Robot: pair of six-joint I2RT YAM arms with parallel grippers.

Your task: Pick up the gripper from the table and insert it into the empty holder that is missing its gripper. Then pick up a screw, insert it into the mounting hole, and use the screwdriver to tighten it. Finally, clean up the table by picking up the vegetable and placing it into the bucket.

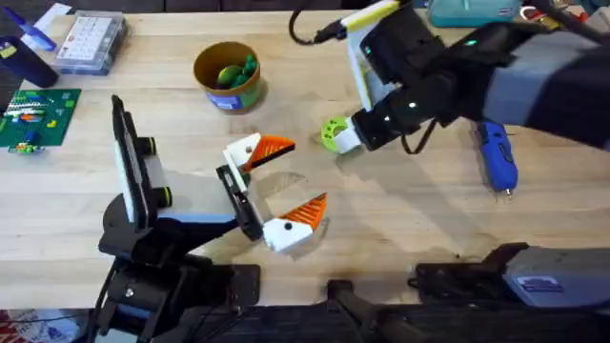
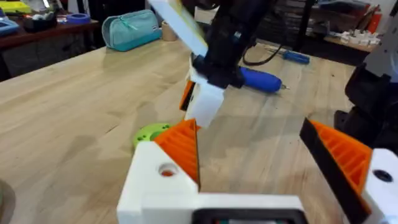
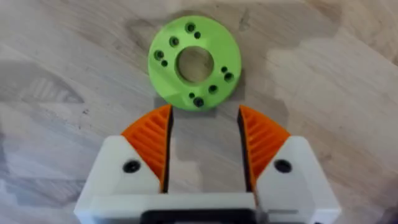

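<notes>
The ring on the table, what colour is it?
Lime green ring, clearest in the right wrist view.

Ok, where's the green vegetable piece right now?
The vegetable lies in the bucket, upper left of centre in the overhead view.

A robotics lab workbench, seen through my cameras

I see a plank-grain table [image 1: 76, 205] carrying a green circuit board [image 1: 36, 116] and a clear parts box [image 1: 91, 43], with cluttered benches [image 2: 37, 28] and cables behind
</notes>
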